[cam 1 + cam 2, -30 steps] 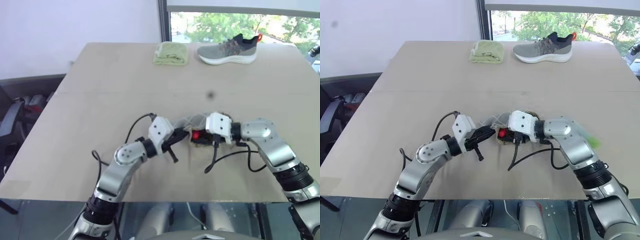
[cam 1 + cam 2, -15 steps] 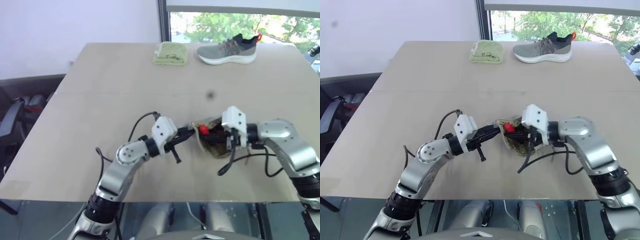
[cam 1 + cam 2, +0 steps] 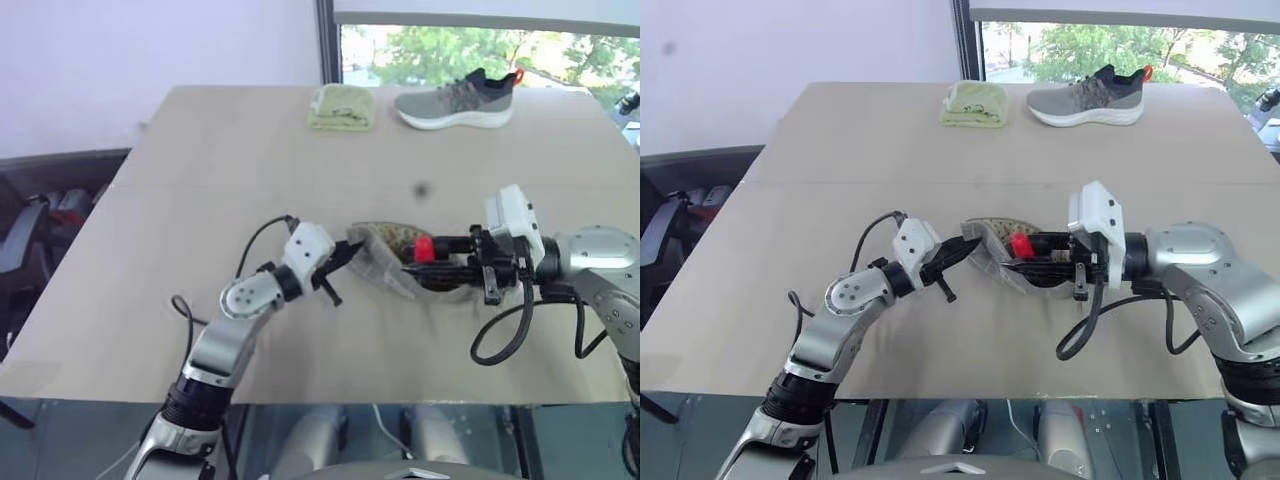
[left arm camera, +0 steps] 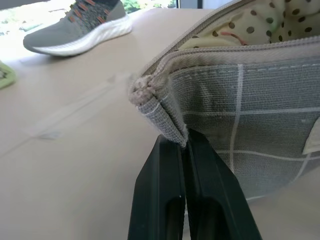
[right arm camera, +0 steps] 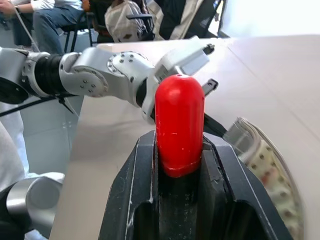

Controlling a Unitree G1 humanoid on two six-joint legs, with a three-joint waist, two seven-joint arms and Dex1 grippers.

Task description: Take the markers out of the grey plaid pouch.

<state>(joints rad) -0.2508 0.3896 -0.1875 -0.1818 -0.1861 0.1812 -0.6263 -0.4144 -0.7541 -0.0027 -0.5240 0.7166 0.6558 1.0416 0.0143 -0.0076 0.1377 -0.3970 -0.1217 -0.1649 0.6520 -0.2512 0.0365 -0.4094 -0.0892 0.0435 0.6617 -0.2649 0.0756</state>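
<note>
Grey plaid pouch hangs over the near-middle of the table, mouth open, yellowish dotted lining showing. Left gripper is clamped on the pouch's corner seam. Right gripper is closed around the red marker, red cap protruding; in the eye view the cap sits just at the pouch mouth. Marker's body is hidden between the fingers; pouch interior unclear. Shoe and green cloth sit at the far edge, well apart; bare tabletop all around

Bright daylight, evenly lit.
Streaming from the window behind, overexposed there; soft shadows on the table; close wrist views slightly blurred.
</note>
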